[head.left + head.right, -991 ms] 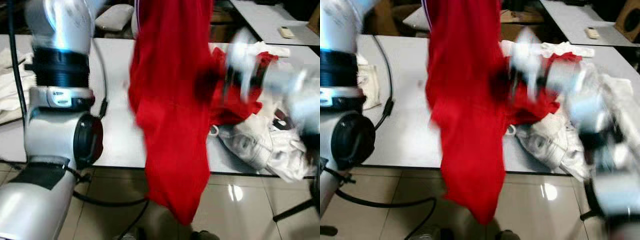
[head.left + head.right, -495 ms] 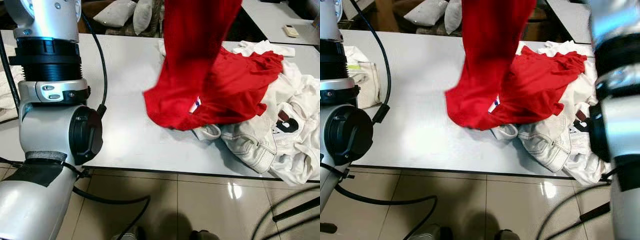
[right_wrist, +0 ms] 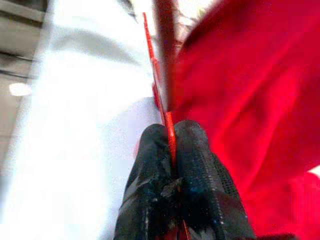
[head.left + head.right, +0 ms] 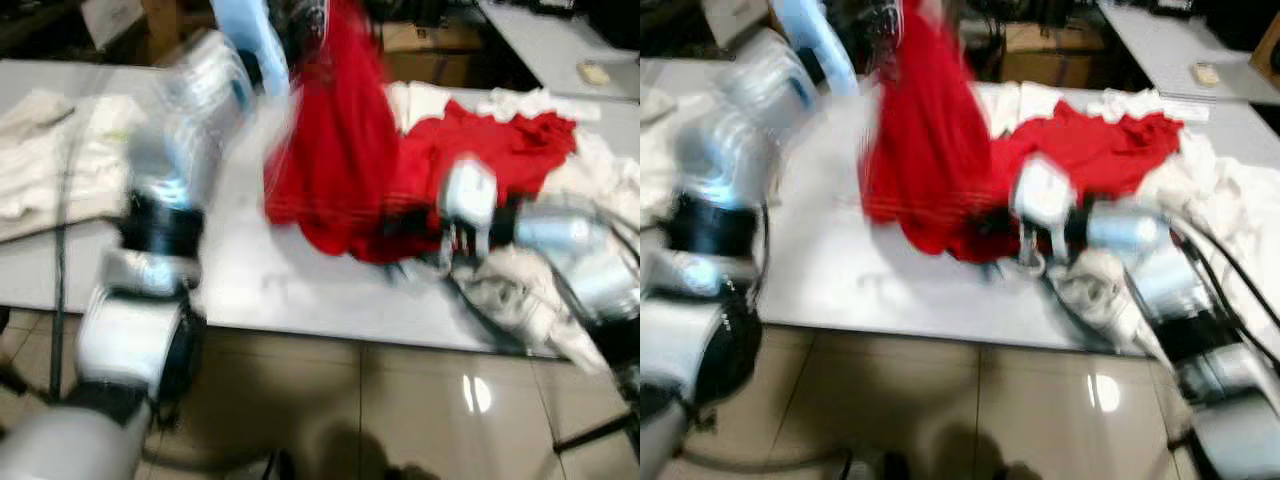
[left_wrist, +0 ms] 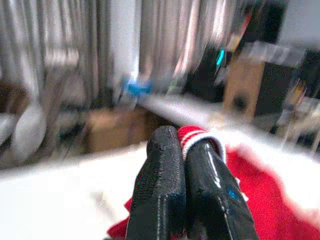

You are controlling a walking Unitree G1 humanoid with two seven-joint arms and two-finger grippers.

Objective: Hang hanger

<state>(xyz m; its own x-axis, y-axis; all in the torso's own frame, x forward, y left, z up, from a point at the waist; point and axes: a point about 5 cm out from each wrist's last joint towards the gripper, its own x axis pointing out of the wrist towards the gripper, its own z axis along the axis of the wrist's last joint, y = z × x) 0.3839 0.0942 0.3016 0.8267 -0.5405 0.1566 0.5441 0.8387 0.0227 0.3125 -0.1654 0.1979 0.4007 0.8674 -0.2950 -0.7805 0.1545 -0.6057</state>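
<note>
Left eye view: blurred; one white table [image 4: 250, 290] with a heap of clothes on its right half, tiled floor [image 4: 400, 410] below.
Red garments: two can be told apart. One red shirt [image 4: 335, 160] hangs upright from above, its lower edge reaching the tabletop; a second red garment [image 4: 500, 150] lies spread on the heap just beside it, touching it.
White clothes: a pile [image 4: 1230, 200] on the robot's right side of the table, too smeared to count; more pale cloth [image 4: 50, 150] lies on the far left of the table.
Hanger: cannot be made out as a separate thing; the hanging red shirt is held up by the left gripper.
Left gripper [image 5: 187, 155]: raised at the top of the hanging shirt; its two black fingers [image 5: 160, 185] are pressed together, pinching a red-and-white ribbed edge of that shirt.
Left arm [image 4: 170, 200]: one silver arm rising from the near left up towards the shirt's top.
Right gripper [image 3: 172, 137]: low over the table at the foot of the hanging shirt; two black fingers [image 3: 200, 170] clamped on something thin and red, with white tabletop to one side and red fabric to the other.
Right arm [image 4: 1110, 230]: one silver arm reaching in from the right across the white pile.
Background: one small pale object [image 4: 595, 72] on a second table further back; cardboard boxes [image 4: 1050, 45] behind the main table.
</note>
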